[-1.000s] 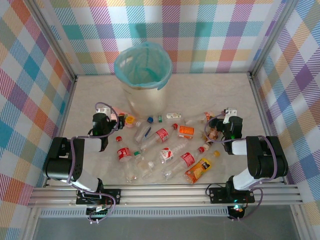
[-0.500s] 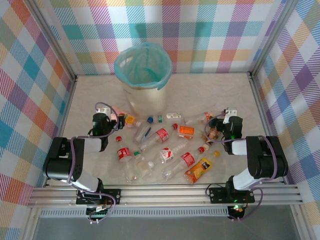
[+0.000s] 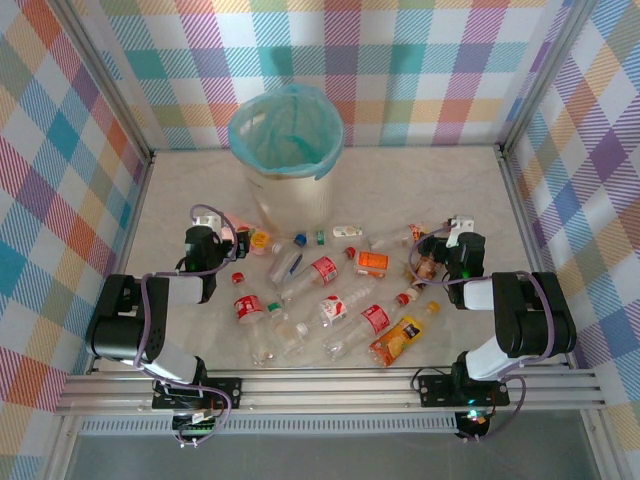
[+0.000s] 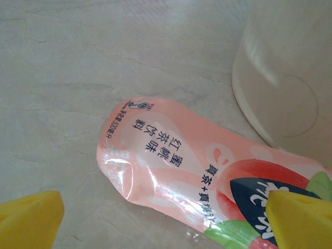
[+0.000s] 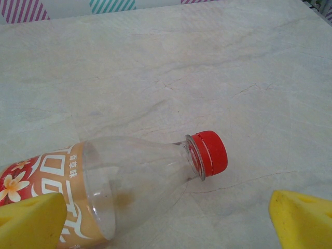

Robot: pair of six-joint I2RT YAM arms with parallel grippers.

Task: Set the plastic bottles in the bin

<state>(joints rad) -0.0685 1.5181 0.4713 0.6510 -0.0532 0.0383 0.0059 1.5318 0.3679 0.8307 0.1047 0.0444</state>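
Note:
The cream bin point(image 3: 286, 150), lined with a teal bag, stands at the back centre. Several plastic bottles point(image 3: 325, 300) lie scattered on the table in front of it. My left gripper point(image 3: 230, 238) is low by the bin's left foot. It is open, its yellow fingertips point(image 4: 31, 220) wide apart on either side of a pink-labelled bottle point(image 4: 176, 176) that lies flat. My right gripper point(image 3: 432, 256) is open at the heap's right edge. It straddles a clear bottle point(image 5: 135, 181) with a red cap point(image 5: 208, 153) and an orange label, without touching it.
The bin's wall point(image 4: 280, 88) rises just right of the pink-labelled bottle. Metal frame rails point(image 3: 330, 385) run along the near edge. Checked cloth walls point(image 3: 590, 190) close in both sides and the back. Bare marble table point(image 3: 430, 190) lies right of the bin.

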